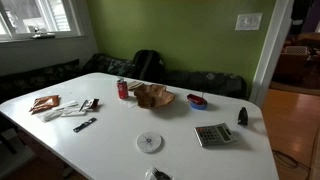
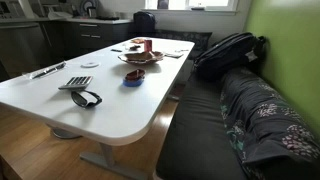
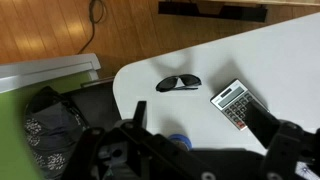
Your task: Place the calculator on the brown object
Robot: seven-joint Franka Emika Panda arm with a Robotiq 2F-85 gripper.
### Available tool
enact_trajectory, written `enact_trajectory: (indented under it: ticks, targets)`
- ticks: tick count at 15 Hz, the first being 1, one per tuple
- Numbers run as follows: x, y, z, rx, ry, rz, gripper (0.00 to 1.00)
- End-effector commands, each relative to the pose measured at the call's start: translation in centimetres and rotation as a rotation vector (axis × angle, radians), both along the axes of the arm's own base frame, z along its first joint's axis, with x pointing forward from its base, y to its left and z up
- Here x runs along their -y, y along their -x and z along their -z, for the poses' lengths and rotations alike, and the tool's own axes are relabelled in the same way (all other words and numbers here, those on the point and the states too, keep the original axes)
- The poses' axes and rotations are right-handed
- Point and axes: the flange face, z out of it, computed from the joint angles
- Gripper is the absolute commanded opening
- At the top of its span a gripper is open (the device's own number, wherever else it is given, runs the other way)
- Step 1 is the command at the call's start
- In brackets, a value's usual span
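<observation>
The grey calculator (image 1: 213, 135) lies flat on the white table (image 1: 110, 135) near a corner; it also shows in the other exterior view (image 2: 75, 82) and in the wrist view (image 3: 232, 101). The brown object (image 1: 153, 96), a shallow bowl-like basket, sits mid-table, also in an exterior view (image 2: 140, 57), well apart from the calculator. My gripper (image 3: 195, 108) shows in one exterior view and in the wrist view. It is open and empty, high above the table, with its right finger overlapping the calculator's edge in the picture.
Black sunglasses (image 3: 178, 82) lie beside the calculator near the table's edge (image 2: 86, 98). A small blue dish (image 1: 197, 101), a red can (image 1: 123, 89), a round disc (image 1: 149, 142) and papers (image 1: 60, 106) are on the table. A dark bench with bags (image 2: 240, 100) runs alongside.
</observation>
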Motion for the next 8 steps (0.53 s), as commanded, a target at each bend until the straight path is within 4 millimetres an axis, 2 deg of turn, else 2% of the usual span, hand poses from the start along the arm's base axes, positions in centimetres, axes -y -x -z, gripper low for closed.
enact_trajectory:
  ticks: [1,5,8]
  targets:
    - [0.0,0.0,0.0,-0.001,0.0,0.0,1.0]
    - [0.0,0.0,0.0,-0.001,0.0,0.0,1.0]
    - [-1.4,-1.9,1.7,-0.006,0.049,0.05,1.0]
